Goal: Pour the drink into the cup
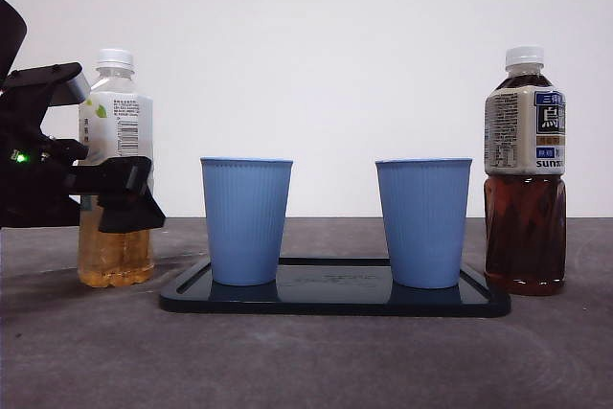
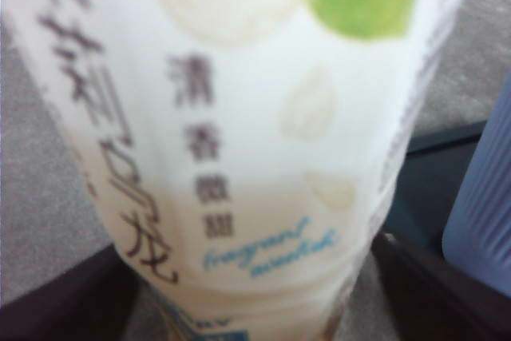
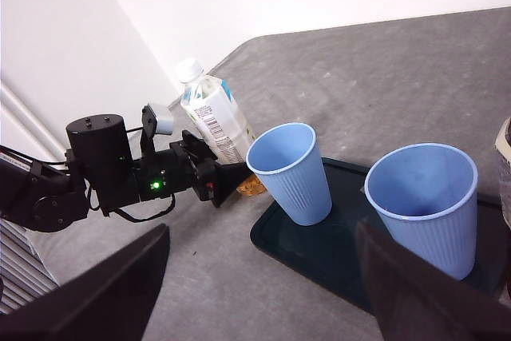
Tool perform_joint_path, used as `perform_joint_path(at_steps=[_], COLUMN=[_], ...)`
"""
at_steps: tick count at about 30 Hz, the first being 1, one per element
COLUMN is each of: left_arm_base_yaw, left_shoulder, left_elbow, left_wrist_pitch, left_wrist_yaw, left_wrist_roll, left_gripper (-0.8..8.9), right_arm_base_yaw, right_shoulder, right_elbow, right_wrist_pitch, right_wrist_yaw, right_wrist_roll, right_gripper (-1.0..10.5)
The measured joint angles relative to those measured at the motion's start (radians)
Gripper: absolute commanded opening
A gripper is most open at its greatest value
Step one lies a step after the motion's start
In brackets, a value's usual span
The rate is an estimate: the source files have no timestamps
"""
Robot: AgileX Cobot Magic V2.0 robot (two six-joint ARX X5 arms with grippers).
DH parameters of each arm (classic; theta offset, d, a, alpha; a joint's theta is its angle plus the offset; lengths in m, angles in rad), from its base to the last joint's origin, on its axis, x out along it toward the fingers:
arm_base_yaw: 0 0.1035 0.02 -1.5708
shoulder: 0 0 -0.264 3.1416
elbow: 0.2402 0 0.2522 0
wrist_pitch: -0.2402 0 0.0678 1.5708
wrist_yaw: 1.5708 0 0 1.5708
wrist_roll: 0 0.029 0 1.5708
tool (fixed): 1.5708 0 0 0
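Left wrist view shows the left gripper point(image 2: 255, 293) with its jaws spread to either side of the pale tea bottle point(image 2: 239, 141), whether touching it is unclear. Upright, white-capped, amber liquid low, that bottle stands at the table's left, beside the tray point(image 1: 335, 302) holding two blue cups point(image 1: 246, 220). Right gripper point(image 3: 263, 293) hangs open, well above.

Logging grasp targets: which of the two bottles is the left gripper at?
The pale tea bottle with the white label; the left gripper flanks it. The dark tea bottle stands alone.
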Motion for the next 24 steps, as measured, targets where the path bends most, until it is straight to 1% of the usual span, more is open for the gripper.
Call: perform_joint_path(at_steps=[3,6,9,18,21,24], left_arm_base_yaw=[0.006,0.01,0.013,0.013,0.013,0.015], left_shoulder=[0.0,0.0,0.0,-0.002,-0.021,-0.065], left_elbow=[0.0,0.0,0.0,-0.002,-0.002,-0.003], left_wrist_pitch=[0.019,0.023,0.024,0.028,-0.002,-0.068], left_wrist_yaw=[-0.003,-0.003,-0.002,-0.002,-0.003,-0.003], left_wrist_roll=[0.0,0.0,0.002,0.011,0.027,0.053], left_gripper=[3.0,2.97,2.41,2.13,2.14,2.14], right_arm_base_yaw=[0.0,0.0,0.0,0.0,0.0,0.0], right_shoulder=[0.0,0.0,0.0,0.0,0.0,0.0], right_elbow=[0.0,0.0,0.0,0.0,0.0,0.0], right_wrist_pitch=[0.0,0.0,-0.002,-0.01,-0.01,-0.01], right_wrist_yaw=[0.0,0.0,0.007,0.014,0.015,0.015], right_wrist_roll=[-0.008,-0.014,-0.018,-0.019,-0.019,-0.019], right_gripper=[3.7,3.7,3.7,3.7,3.7,3.7])
